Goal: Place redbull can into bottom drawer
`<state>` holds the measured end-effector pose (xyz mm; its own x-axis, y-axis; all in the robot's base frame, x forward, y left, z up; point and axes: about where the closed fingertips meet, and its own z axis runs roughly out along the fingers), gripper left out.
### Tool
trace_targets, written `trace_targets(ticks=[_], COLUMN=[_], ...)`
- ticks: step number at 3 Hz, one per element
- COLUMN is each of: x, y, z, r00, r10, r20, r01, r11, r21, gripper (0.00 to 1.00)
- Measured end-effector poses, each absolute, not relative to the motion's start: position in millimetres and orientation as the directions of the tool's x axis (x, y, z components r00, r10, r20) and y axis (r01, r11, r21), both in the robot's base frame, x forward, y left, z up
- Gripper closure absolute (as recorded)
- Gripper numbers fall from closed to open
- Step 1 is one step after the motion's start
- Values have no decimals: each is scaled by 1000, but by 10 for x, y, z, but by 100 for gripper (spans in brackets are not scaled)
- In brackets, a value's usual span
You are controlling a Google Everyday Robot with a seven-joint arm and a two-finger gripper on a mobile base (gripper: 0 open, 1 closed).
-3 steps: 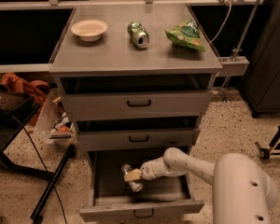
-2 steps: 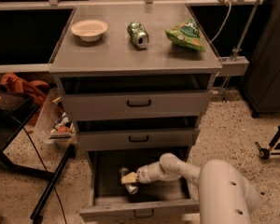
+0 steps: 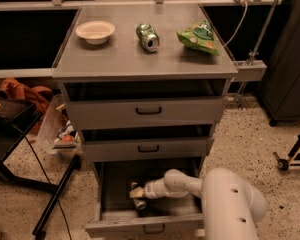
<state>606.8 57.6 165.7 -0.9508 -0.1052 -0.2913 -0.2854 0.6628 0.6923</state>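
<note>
Clearly the redbull can (image 3: 140,203) is already inside the bottom drawer (image 3: 120,226), towards its middle and seemingly upright, its silver end showing just above the gripper (image 3: 137,194). The gripper sits right at the can, reaching in from the right; its jaws clamp the can. The drawer is pulled well out towards the near side, probably so the arm (image 3: 182,183) can come in low under the two shallower drawers (image 3: 148,149), which are only slightly out. On the grey cabinet top (image 3: 120,59) lie a bowl (image 3: 95,31) at the left, a green can (image 3: 148,37) on its side, and a green bag (image 3: 199,36) at the right. The floor (image 3: 250,134) is speckled, with clutter at the left.
</note>
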Motion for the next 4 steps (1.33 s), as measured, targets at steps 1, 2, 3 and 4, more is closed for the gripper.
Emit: trace_targets(ticks=[1,2,3,4], x=[6033,6012,6005,6004], y=[623,659,652,617], z=[1469,1345,1278,1265], r00=[-961,-966,-968,-968], r10=[-87,-68,-59,-66], r20=[-262,-249,-243,-242], r01=[-246,-221,-215,-221], r11=[703,716,698,675], r21=[667,663,683,704], gripper=[81,58,35,12])
